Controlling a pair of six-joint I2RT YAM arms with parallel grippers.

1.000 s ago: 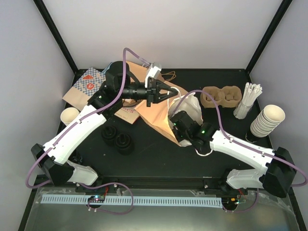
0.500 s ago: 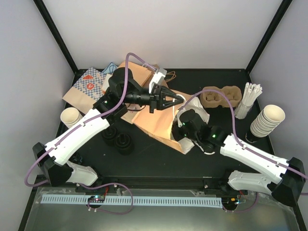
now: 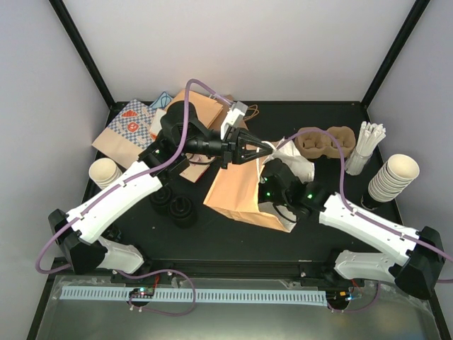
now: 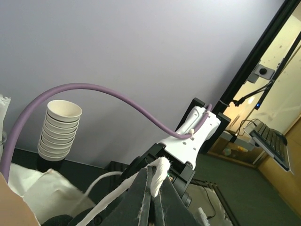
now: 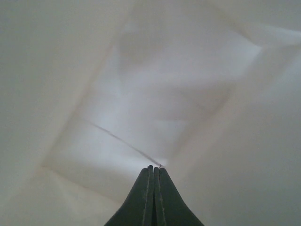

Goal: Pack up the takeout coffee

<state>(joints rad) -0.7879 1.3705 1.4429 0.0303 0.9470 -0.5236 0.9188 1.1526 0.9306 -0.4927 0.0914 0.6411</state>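
A brown paper bag [image 3: 241, 195] with a white inside lies on the black table, its mouth facing right. My left gripper [image 3: 267, 149] is shut on the bag's white rope handle [image 4: 161, 175] and holds it up. My right gripper [image 5: 154, 167] is shut inside the bag, with only the white bag lining [image 5: 141, 94] around it; the bag hides it in the top view. Two cups with black lids [image 3: 174, 203] stand left of the bag under my left arm. The brown pulp two-cup carrier [image 3: 325, 142] sits at the back right, empty.
Stacks of lidless cream cups stand at the right [image 3: 393, 177] and the left [image 3: 103, 171]. White sticks in a holder [image 3: 365, 146] stand beside the carrier. Patterned and plain flat paper bags [image 3: 131, 127] lie at the back left.
My left gripper has moved right with the handle and pulled the bag's mouth up and open. My right arm has moved left and forward, deeper into the bag. The bag has swung nearer.
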